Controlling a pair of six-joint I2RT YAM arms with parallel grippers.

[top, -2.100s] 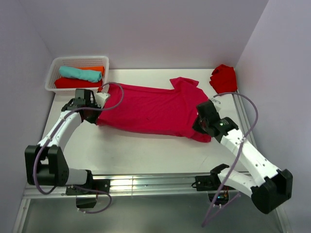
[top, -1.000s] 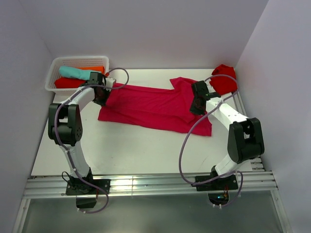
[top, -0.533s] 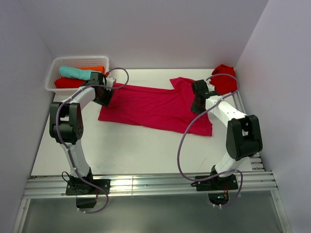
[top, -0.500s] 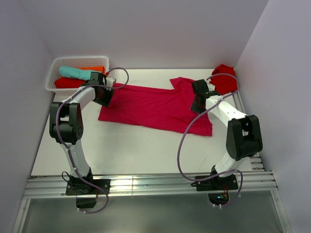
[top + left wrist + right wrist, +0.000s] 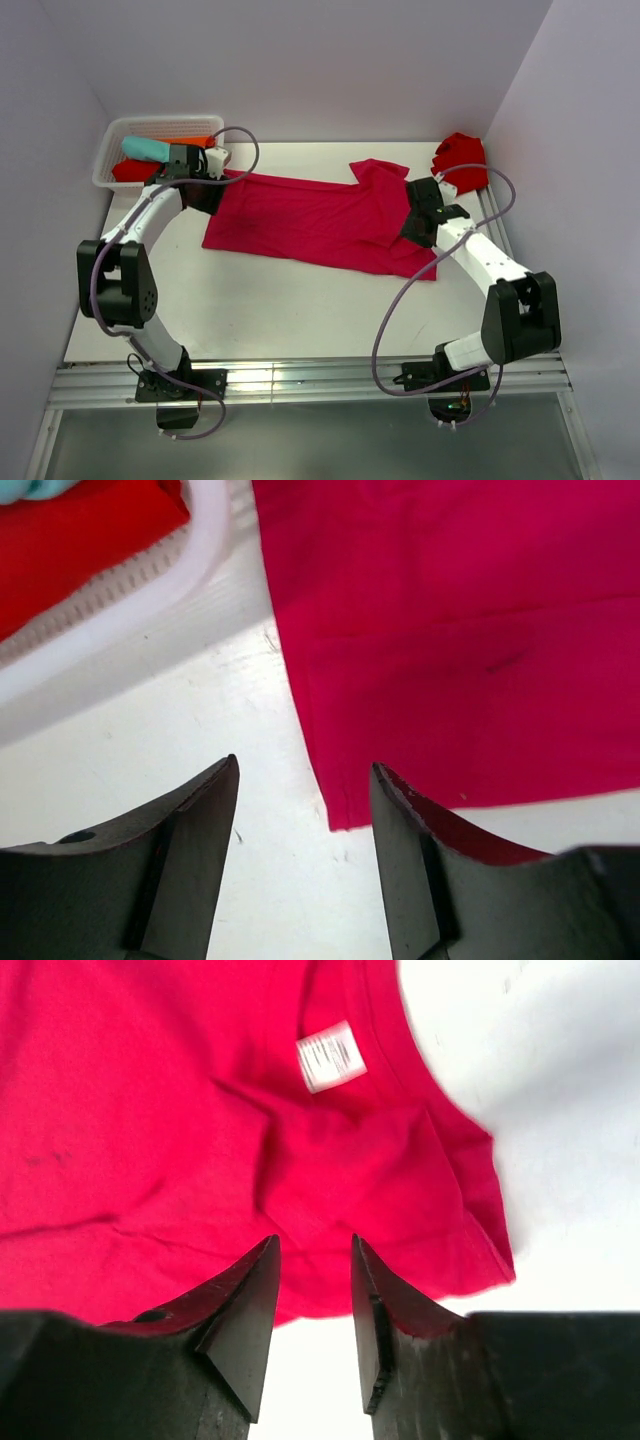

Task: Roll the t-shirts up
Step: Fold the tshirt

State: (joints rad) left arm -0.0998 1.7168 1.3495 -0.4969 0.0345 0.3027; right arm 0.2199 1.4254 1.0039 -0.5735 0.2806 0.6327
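Note:
A raspberry-crimson t-shirt point(image 5: 320, 222) lies flat on the white table, folded into a long band running left to right. In the left wrist view its hem corner point(image 5: 340, 815) sits just past my left gripper point(image 5: 300, 770), which is open and holds nothing. My left gripper point(image 5: 205, 195) hovers at the shirt's left end. My right gripper point(image 5: 415, 228) is at the collar end. It is open over the cloth point(image 5: 200, 1160), its jaws apart and empty point(image 5: 312, 1245). The white neck label point(image 5: 330, 1057) shows beyond the fingers.
A white basket point(image 5: 107, 152) at the back left holds rolled teal point(image 5: 145, 148), red point(image 5: 130, 172) and orange point(image 5: 205, 142) tees; its rim point(image 5: 150, 590) is close to my left gripper. A crumpled scarlet tee point(image 5: 460, 160) lies at the back right by the wall.
Both grippers were shut on the shirt's ends a second ago and have opened, letting the cloth go. The left arm has swung outward to the left, the right one to the right.

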